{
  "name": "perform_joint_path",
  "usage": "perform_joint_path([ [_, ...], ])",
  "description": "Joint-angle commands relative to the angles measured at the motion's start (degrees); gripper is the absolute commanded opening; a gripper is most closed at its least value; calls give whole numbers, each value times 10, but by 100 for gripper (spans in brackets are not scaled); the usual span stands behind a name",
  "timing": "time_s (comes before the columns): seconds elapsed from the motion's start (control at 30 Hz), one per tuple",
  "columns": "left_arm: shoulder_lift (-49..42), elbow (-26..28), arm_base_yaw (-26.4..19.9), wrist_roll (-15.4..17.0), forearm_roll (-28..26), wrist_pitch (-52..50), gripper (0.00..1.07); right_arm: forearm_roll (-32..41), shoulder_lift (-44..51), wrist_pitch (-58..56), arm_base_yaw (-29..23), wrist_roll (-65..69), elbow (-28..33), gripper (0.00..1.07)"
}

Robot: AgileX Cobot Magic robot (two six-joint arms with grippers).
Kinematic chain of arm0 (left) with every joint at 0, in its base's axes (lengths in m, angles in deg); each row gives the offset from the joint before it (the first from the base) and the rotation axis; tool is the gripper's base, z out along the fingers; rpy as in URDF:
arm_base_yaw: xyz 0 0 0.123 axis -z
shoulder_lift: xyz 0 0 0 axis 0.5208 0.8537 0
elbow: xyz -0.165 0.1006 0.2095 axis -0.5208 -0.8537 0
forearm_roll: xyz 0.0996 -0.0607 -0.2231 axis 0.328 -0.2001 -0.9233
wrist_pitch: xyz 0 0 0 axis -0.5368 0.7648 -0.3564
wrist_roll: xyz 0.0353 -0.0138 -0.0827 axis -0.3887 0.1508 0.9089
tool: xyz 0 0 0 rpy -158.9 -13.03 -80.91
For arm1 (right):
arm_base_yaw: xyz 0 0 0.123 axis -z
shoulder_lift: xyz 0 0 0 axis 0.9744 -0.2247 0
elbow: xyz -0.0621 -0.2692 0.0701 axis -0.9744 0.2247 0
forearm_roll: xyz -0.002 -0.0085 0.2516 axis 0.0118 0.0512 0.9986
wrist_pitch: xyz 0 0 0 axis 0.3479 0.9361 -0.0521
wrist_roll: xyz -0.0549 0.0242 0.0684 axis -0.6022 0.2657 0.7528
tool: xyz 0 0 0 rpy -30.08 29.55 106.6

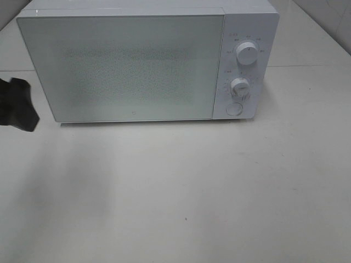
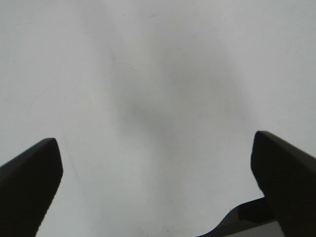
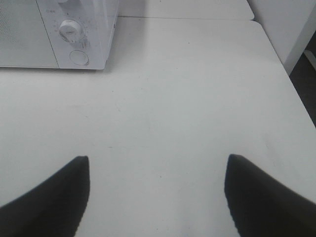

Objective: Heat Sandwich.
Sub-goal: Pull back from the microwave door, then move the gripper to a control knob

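Note:
The sandwich is out of view in every frame. A white microwave (image 1: 148, 63) stands at the back of the table with its frosted door shut and two dials (image 1: 247, 53) on its right panel. My left gripper (image 2: 157, 148) is open over bare white tabletop, nothing between its dark fingers (image 2: 29, 182). In the exterior high view only a black part of the left arm (image 1: 16, 104) shows at the left edge. My right gripper (image 3: 158, 168) is open above the table, in front of and to the right of the microwave (image 3: 54, 34), holding nothing.
The white table (image 1: 181, 192) stretches wide in front of the microwave. Its right edge (image 3: 291, 84) drops off to a dark floor beside a white panel. A round button (image 1: 234, 109) sits under the dials.

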Motion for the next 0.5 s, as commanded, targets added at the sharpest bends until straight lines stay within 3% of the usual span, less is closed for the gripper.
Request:
perform_joint_path([
  [0.03,-34,-1,-62,-58,-38,21,100,1,17,3,4,-3,1,74],
  [0.1,-61,-1,-115,-90,-57,33,100,1,17,3,4,-3,1,74],
  [0.23,-101,-5,-166,-101,-72,45,100,1,17,3,4,-3,1,74],
  [0.5,-188,-55,-199,-101,-72,54,100,1,17,3,4,-3,1,74],
])
